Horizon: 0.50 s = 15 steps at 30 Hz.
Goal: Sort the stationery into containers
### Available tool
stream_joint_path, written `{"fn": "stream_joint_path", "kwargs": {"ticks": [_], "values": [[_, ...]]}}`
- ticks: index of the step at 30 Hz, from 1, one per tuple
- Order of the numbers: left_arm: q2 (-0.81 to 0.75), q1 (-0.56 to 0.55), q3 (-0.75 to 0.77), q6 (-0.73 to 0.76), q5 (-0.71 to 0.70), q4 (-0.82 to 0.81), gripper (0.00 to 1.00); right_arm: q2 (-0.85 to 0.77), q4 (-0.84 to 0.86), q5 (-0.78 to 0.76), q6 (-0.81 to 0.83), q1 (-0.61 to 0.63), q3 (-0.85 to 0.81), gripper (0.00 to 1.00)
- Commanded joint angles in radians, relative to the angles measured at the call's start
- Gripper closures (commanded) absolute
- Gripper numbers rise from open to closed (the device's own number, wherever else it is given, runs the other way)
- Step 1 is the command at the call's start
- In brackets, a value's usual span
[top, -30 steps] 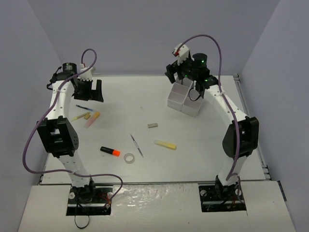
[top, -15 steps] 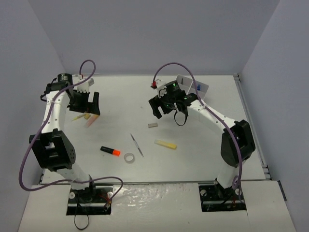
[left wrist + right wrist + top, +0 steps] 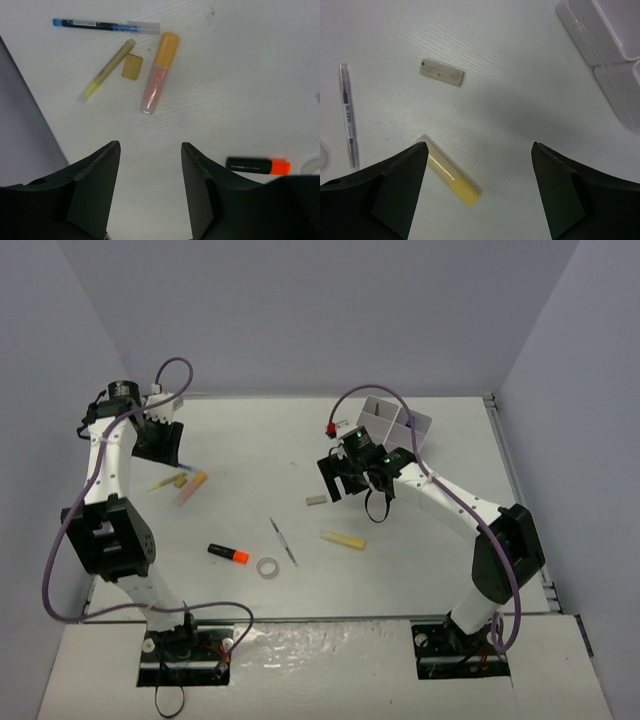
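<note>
**Top view.** The white tray (image 3: 380, 410) sits at 1 o'clock on the table (image 3: 450, 560), well apart from most of the stationery. The left gripper (image 3: 158, 440) hangs at 10 o'clock above a cluster of 4 items. The right gripper (image 3: 345, 478) hovers near the centre, just beside the small grey block (image 3: 316, 500). The yellow bar (image 3: 342, 539), thin grey stick (image 3: 283, 540), tape ring (image 3: 267, 567) and black marker (image 3: 228, 553) lie between 5 and 8 o'clock.

**Left wrist.** The left gripper's fingers are spread over bare table, holding nothing. At 11 to 12 o'clock lie a blue pen (image 3: 105, 25), a yellow pen (image 3: 107, 67), a tan square (image 3: 132, 67) and a pink tube (image 3: 159, 72). The square touches or nearly touches the yellow pen, so closing there could catch 2 things or flick one away. The blue pen carries a label, too small to read, as is the marker's print.

**Right wrist.** The right gripper's fingers stand wide apart and empty. The block is at 11 o'clock, the bar at 7, the stick at 9, and the tray at 2. The block is flat and low, so the fingertips may skate over it. A careless swing could also shove the thin-walled tray. The stick's print is illegible.
</note>
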<state>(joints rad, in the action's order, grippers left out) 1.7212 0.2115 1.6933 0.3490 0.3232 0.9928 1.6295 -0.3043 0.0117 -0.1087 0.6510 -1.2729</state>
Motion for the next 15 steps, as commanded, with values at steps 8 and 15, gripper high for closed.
{"fn": "stream_joint_path", "kwargs": {"ticks": [8, 15], "values": [[0.244, -0.125, 0.155, 0.145, -0.056, 0.030, 0.42, 0.000, 0.052, -0.072, 0.047, -0.020, 0.000, 0.18], [0.351, -0.138, 0.213, 0.073, -0.093, -0.026, 0.47, 0.007, 0.070, -0.023, 0.066, -0.086, 0.026, 0.18]]}}
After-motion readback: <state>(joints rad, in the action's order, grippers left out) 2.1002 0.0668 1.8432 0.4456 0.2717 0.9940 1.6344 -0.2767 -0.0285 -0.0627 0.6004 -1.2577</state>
